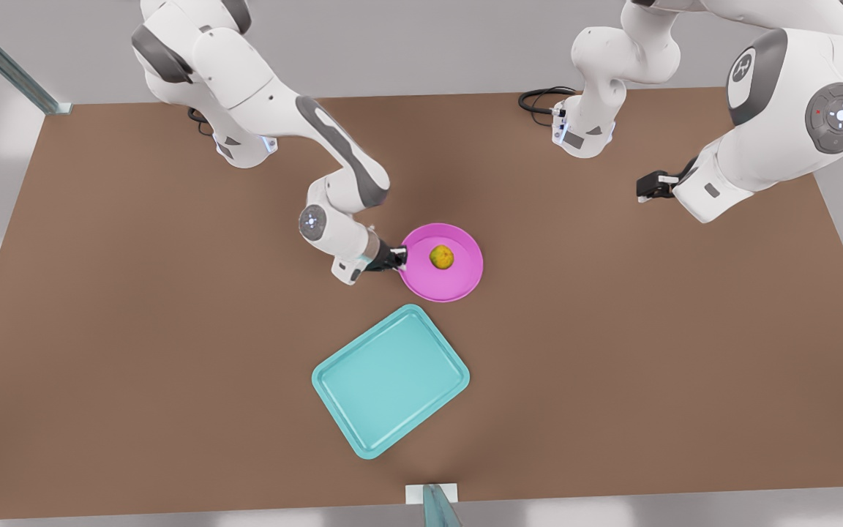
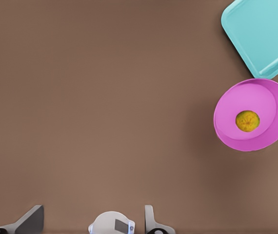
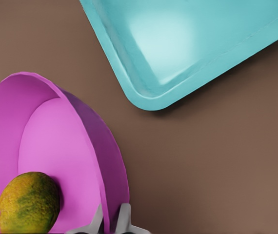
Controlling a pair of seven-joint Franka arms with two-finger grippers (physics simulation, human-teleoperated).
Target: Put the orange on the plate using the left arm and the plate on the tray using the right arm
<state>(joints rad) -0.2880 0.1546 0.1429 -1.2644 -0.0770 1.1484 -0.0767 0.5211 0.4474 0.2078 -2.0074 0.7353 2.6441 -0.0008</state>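
The magenta plate is held up above mid-table with the mottled orange resting in it. My right gripper, on the arm at the front view's left, is shut on the plate's rim; in the right wrist view its fingertips pinch the rim beside the orange. The teal tray lies flat just in front of the plate, apart from it. My left gripper waits open, high at the front view's right, away from the plate, orange and tray.
The brown table has bare surface on both sides of the tray. A black cable lies by the far arm base. Metal frame posts stand at the back corner and the front edge.
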